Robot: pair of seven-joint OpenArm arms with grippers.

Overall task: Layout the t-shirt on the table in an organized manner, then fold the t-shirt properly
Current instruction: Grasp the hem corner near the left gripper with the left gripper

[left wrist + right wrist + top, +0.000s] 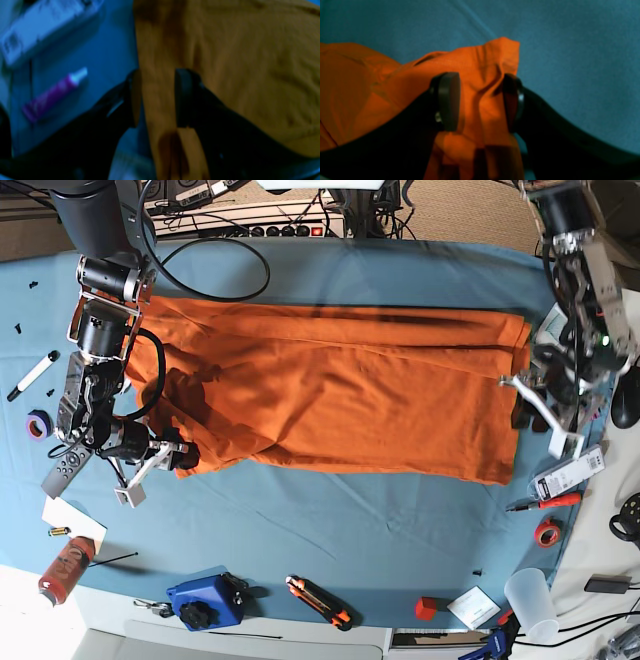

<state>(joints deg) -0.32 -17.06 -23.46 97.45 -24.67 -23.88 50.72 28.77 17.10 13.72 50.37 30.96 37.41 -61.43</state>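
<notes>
The orange t-shirt (pixel 330 390) lies spread across the blue-teal table (pixel 330 530), wrinkled in its left half. My left gripper (pixel 522 408) is at the shirt's right edge. In the left wrist view, the left gripper (pixel 156 97) stands open with a strip of the shirt (pixel 237 62) between its jaws. My right gripper (pixel 180 458) is at the shirt's lower left corner. In the right wrist view, the right gripper (pixel 480 102) stands open around a bunched corner of the shirt (pixel 480 62), above the table (pixel 570 50).
Near the left gripper lie a purple tube (pixel 53 95), a white box (pixel 568 473), a red pen (pixel 545 503) and a red tape roll (pixel 546 532). A remote (pixel 62 470), marker (pixel 35 373), blue device (pixel 205 600) and cutter (pixel 318 600) line the left and front edges.
</notes>
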